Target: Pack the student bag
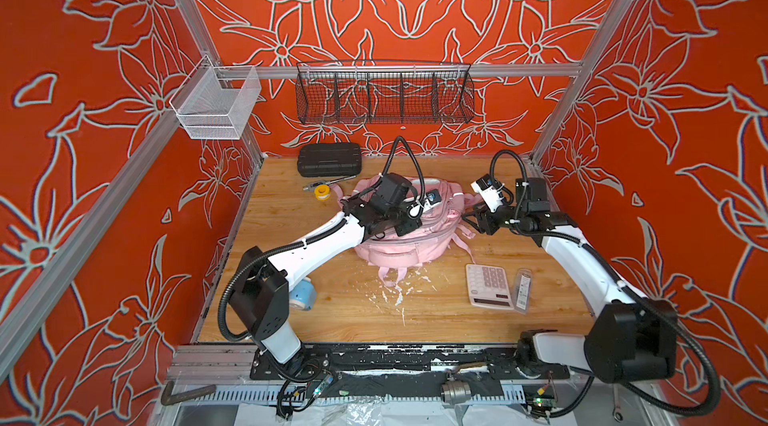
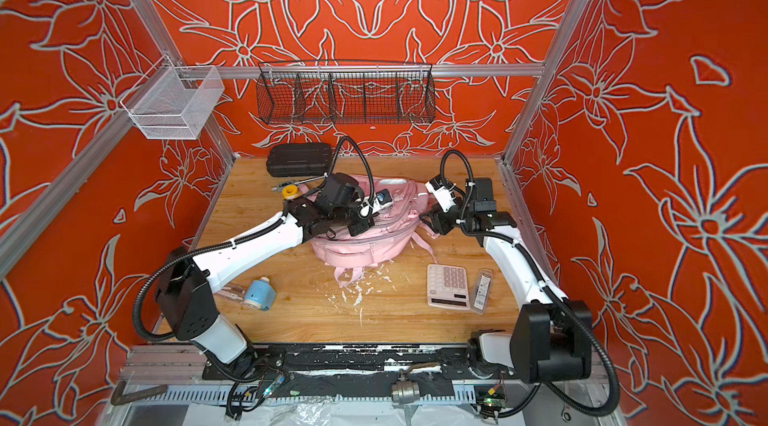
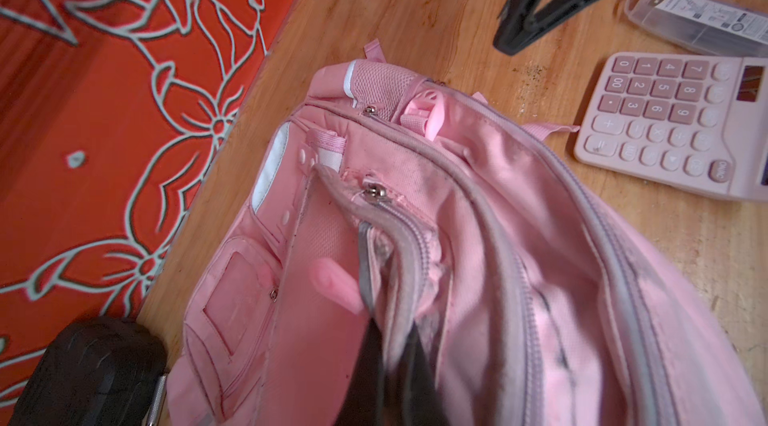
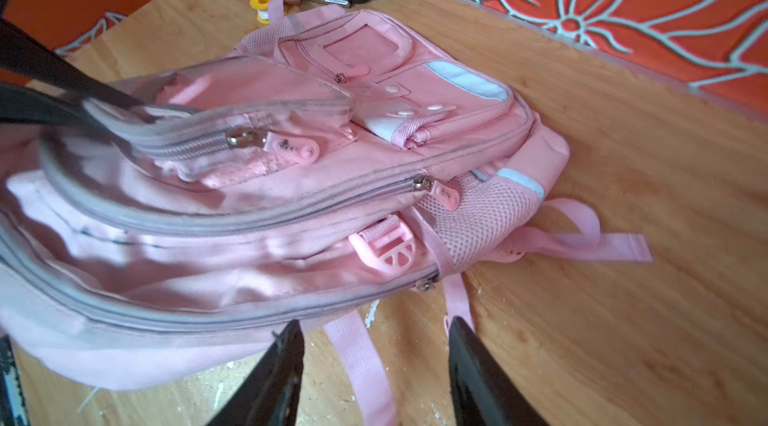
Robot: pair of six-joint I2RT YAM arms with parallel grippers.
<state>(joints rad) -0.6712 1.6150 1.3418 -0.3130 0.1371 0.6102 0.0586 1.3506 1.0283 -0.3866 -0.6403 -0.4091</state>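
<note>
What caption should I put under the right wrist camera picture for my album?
Left hand pinches a zipper edge of the pink student bag while the open right hand hovers by its straps.

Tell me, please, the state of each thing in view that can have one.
student bag, lying on the table, front pocket's zip open.
left gripper, shut on the student bag's front-pocket rim.
right gripper, open, empty, beside the student bag.
black case, closed.
calculator, face up.
</note>
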